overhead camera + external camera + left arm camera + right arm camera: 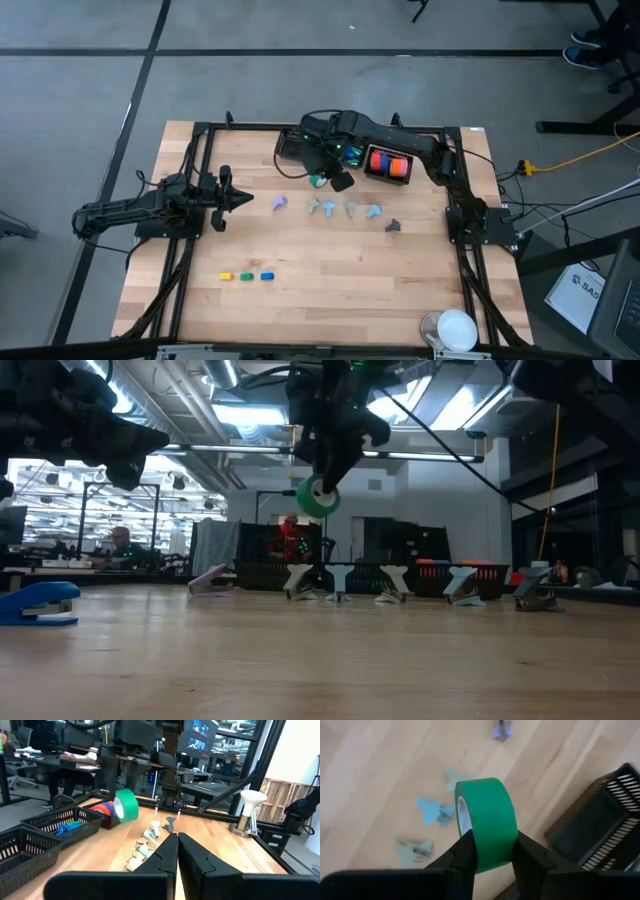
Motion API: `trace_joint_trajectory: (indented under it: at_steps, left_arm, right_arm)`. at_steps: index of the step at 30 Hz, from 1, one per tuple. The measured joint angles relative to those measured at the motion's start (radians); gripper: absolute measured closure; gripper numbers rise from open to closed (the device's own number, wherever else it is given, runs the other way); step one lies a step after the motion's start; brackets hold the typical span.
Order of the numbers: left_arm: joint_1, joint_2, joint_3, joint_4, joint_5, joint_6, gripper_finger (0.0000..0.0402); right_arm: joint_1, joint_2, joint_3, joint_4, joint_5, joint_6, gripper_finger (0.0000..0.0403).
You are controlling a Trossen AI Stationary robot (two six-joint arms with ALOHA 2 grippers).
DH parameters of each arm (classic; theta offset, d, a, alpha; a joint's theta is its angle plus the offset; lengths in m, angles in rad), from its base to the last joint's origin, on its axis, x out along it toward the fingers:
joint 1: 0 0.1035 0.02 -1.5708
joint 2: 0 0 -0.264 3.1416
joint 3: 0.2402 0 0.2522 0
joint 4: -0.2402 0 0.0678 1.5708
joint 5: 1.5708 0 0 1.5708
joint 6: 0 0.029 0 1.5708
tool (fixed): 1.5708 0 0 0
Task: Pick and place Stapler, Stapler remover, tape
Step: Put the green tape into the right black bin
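My right gripper (330,178) hangs high over the far middle of the table, shut on a green roll of tape (487,822), which also shows in the low view (320,498). Below it, a row of pastel claw-shaped staple removers (330,208) stands on the wood. Three small staplers, yellow, green and blue (245,275), lie near the front left; the blue stapler (40,603) shows close in the low view. My left gripper (245,200) waits at the table's left, shut and pointing level toward the removers. My right gripper pinches the green roll across its width, one finger (466,851) on each flat side (461,820), at the roll's upper part. The fingers come steeply from above. The roll stands on edge below them, lifted well clear of the table.
A black basket (388,163) with orange and red tape rolls stands at the far edge, right of my right gripper. Another black basket (295,145) is to its left. A white-topped object (457,328) stands at the near right corner. Bare wood lies in the middle.
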Motion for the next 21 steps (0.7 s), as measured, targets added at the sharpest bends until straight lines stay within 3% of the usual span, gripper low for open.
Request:
trace_joint_trajectory:
  at_steps: [7,14,21]
  left_arm:
    - [0.0,0.001,0.0,0.0,0.0,0.0,0.0396]
    - [0.0,0.001,0.0,0.0,0.0,0.0,0.0392]
    - [0.0,0.001,0.0,0.0,0.0,0.0,0.0396]
  right_arm:
    - [0.026,-0.009,0.0,-0.003,0.0,0.003,0.0303]
    - [0.037,-0.009,0.0,0.02,0.089,-0.001,0.0303]
    - [0.045,-0.013,-0.001,-0.034,0.105,0.023,0.0303]
